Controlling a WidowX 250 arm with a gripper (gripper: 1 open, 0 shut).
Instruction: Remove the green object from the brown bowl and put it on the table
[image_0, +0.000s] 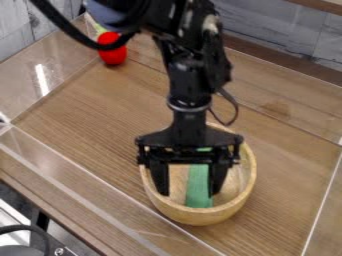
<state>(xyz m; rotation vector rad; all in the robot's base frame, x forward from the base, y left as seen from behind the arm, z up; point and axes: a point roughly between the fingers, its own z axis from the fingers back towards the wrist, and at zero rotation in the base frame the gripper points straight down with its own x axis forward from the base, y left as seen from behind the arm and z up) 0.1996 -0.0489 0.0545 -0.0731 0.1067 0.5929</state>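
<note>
The brown bowl (171, 209) sits on the table (80, 120) near the front edge. The green object (198, 186), a flat light-green bar, lies inside the bowl, running from its middle toward the front wall. My gripper (189, 176) points straight down into the bowl and is open. Its dark fingers (158, 176) stand on either side of the bar's upper end, which the gripper body partly hides. I cannot tell whether the fingers touch the bar.
A red round toy (112, 50) lies at the back left, partly behind the arm. Clear acrylic walls (40, 160) edge the tabletop on the left, front and right, with bare wood to the left of and behind the bowl.
</note>
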